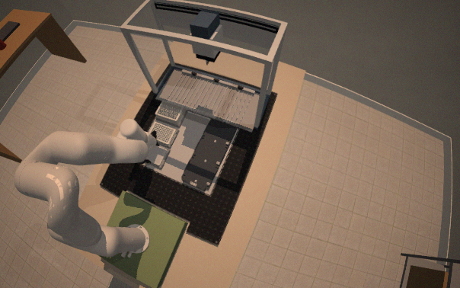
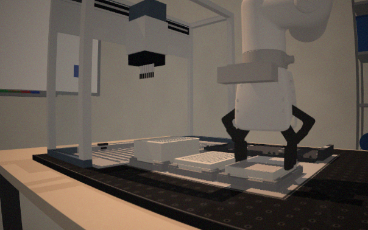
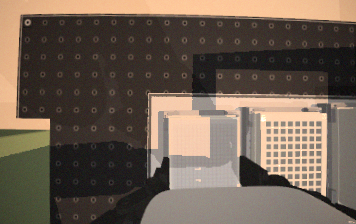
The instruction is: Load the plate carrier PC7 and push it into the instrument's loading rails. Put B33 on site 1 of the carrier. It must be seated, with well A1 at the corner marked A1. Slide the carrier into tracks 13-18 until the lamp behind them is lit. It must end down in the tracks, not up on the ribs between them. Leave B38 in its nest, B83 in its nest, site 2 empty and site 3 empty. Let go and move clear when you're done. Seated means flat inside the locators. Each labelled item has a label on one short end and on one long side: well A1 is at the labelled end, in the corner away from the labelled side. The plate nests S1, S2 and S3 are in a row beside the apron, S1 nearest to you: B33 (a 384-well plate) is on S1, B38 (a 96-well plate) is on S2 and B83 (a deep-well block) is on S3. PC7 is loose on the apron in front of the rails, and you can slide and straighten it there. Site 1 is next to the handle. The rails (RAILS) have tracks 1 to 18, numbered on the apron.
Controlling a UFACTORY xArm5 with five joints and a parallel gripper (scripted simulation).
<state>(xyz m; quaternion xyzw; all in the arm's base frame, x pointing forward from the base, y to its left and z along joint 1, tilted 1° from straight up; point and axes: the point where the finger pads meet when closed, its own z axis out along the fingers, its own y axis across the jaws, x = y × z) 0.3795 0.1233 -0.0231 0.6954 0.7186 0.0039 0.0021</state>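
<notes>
B33 (image 1: 157,157) (image 2: 250,174) (image 3: 190,135) lies flat in nest S1, the nearest of the row. My gripper (image 1: 151,149) (image 2: 264,164) (image 3: 203,168) is down over it, one finger at each long side, and looks shut on B33. B38 (image 1: 162,133) (image 2: 204,160) (image 3: 295,150) is in S2 and B83 (image 1: 169,111) (image 2: 166,149) in S3. PC7 (image 1: 207,152), dark and bare, lies lengthwise on the apron (image 1: 177,156) before the rails (image 1: 213,95). B33's labels and corner A1 cannot be made out.
The instrument's frame (image 1: 269,76) (image 2: 85,91) stands around the rails, with a pipetting head (image 1: 206,27) (image 2: 146,33) hanging above them. A dark perforated mat (image 1: 206,213) (image 2: 213,213) (image 3: 90,75) surrounds the apron. My arm's base stands on a green block (image 1: 167,236).
</notes>
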